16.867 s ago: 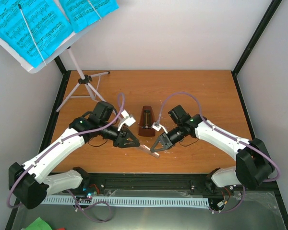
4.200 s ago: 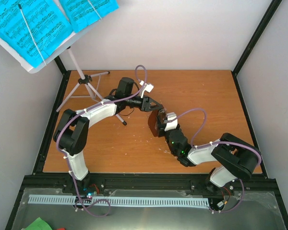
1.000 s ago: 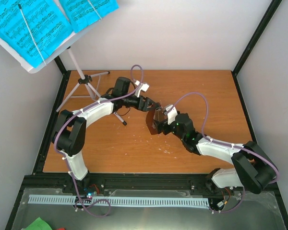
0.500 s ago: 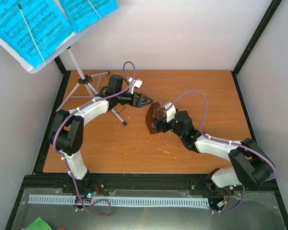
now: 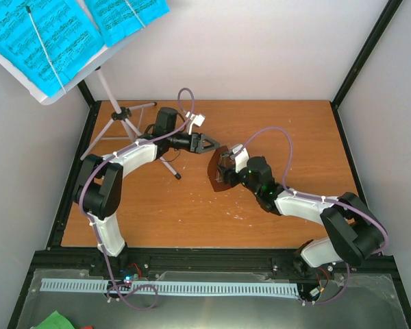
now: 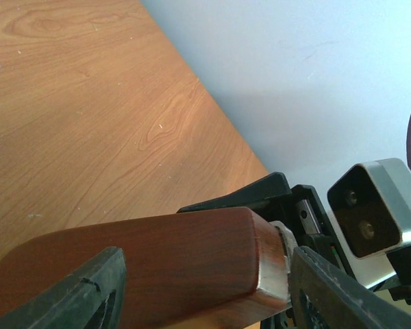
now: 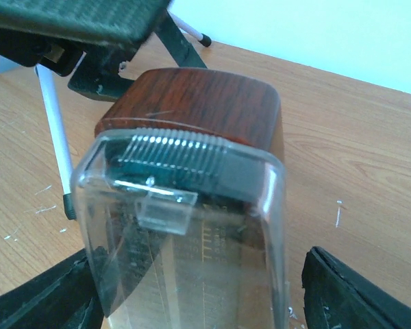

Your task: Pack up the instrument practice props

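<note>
No brand or label can be read. The sheet-music pages point(image 5: 41, 41) carry printed staves, and the metronome's point(image 5: 219, 170) face has a graduated scale, but both are too fine to make out.

The one metronome, brown wood under a clear plastic cover point(image 7: 185, 240), sits near the middle of the tabletop point(image 5: 294, 123). It is upright, with the broad base down on the table and the narrow end up.

The right pincer point(image 5: 227, 166) is open around it, a finger point(image 7: 349, 295) on either flank of the cover. The left pincer is spread, and in its wrist view the fingers point(image 6: 75, 295) frame the wooden upper end, just beside it.

One silver tripod music stand point(image 5: 103, 82) is at the far left corner, bearing two bright blue pages side by side.
</note>
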Controlling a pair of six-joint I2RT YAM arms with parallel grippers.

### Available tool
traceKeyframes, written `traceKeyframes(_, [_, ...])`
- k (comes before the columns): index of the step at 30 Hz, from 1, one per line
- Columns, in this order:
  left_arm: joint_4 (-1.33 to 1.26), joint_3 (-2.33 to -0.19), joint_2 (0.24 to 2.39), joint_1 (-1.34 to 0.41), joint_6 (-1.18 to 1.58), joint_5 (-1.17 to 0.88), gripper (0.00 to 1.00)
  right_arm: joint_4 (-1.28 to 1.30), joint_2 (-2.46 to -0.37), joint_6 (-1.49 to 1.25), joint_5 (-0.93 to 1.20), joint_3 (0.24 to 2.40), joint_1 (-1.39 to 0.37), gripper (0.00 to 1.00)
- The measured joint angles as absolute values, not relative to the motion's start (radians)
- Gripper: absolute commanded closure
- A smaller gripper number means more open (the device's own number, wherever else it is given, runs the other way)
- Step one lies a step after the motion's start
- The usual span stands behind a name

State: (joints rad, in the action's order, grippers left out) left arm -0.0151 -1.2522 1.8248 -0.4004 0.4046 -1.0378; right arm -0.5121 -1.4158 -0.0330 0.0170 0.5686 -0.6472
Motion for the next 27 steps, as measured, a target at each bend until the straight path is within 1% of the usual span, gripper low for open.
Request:
traceKeyframes(4, [-0.02,-1.252,1.844,-0.405,0.41,-1.045,0.37,-0.521,-1.423,-0.031,0.03,0.57,-0.646,0.37])
traceKeyframes(12, [-0.03,-1.252,1.856,-0.409,0.414,-1.058,0.4,-0.524,-1.42,-0.026,0.035,0.568,-0.645,0.48])
traceKeyframes(16, [-0.03,-1.252,1.856,-0.409,0.414,-1.059,0.4,-0.525,-1.405,-0.026,0.035,0.556,-0.645,0.51])
traceKeyframes(27, [-0.03,-1.252,1.856,-0.411,0.414,-1.057,0.41,-0.562,-1.332,-0.027,0.034,0.488,-0.644,0.55])
